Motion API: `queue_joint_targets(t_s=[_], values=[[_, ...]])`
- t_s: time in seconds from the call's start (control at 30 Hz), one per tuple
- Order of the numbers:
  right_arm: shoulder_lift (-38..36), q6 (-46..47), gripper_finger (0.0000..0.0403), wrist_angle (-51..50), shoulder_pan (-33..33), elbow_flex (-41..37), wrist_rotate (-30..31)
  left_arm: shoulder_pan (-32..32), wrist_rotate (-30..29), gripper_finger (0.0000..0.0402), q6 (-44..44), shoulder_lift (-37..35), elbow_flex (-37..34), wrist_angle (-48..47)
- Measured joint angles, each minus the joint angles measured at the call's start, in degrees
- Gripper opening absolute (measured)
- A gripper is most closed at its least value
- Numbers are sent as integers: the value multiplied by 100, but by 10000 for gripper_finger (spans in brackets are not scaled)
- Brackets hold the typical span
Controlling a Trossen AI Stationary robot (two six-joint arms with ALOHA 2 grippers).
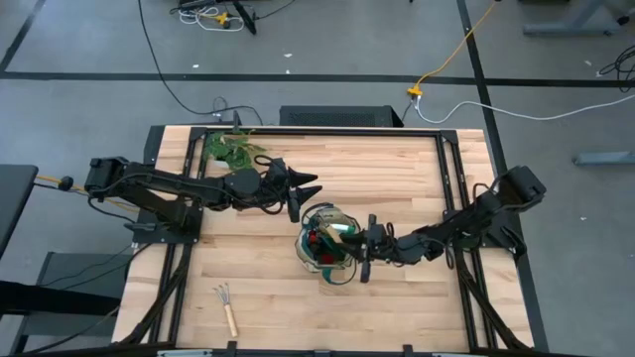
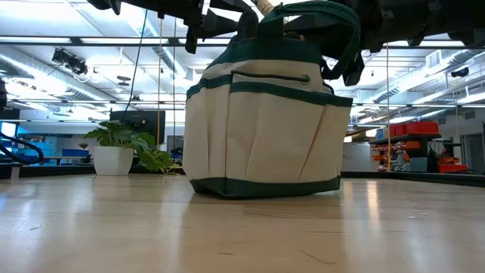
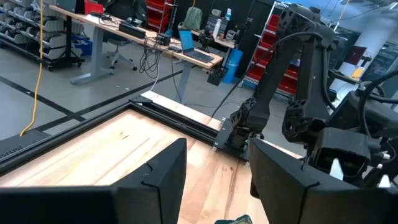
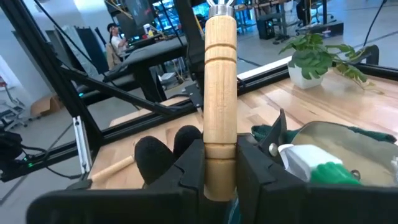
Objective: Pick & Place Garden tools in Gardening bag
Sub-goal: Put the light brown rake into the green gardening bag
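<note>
gardening bag [image 1: 325, 241] stands upright near mid-table, cream fabric with dark green trim; in the low view [image 2: 261, 133] its loop handles rise into the arms overhead. red and green items show inside its mouth from above.

right gripper [image 1: 363, 244] sits at the bag's right rim, fingers pinched on the wooden handle [image 4: 220, 93] of a rake. in the right wrist view the handle stands up between the two fingers, metal ferrule at its far end, and the green round piece with white handle [image 4: 314, 167] lies just beside it in the bag.

left gripper [image 1: 303, 193] hovers just off the bag's upper-left side, near the bag but not touching it, fingers spread; nothing between them in the left wrist view [image 3: 214, 180].

second rake [image 1: 227, 305] lies on the bare wood near the table's front-left, prongs pointing away from the front edge, well apart from the bag.

leafy plant [image 1: 234, 149] at the table's back-left edge; white pot [image 2: 112, 160] visible in the low view.
</note>
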Motion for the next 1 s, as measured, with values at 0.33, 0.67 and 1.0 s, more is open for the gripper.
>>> queue_joint_targets(t_s=[0.33,0.67,1.0], values=[[328,18,50,272,0,0,48,-4,192,179,-7,0,0,2],[348,-33,50,285,0,0,50,-7,407,179,-66,0,0,0],[348,-96,50,263,0,0,197,-38,494,179,-66,0,0,0]])
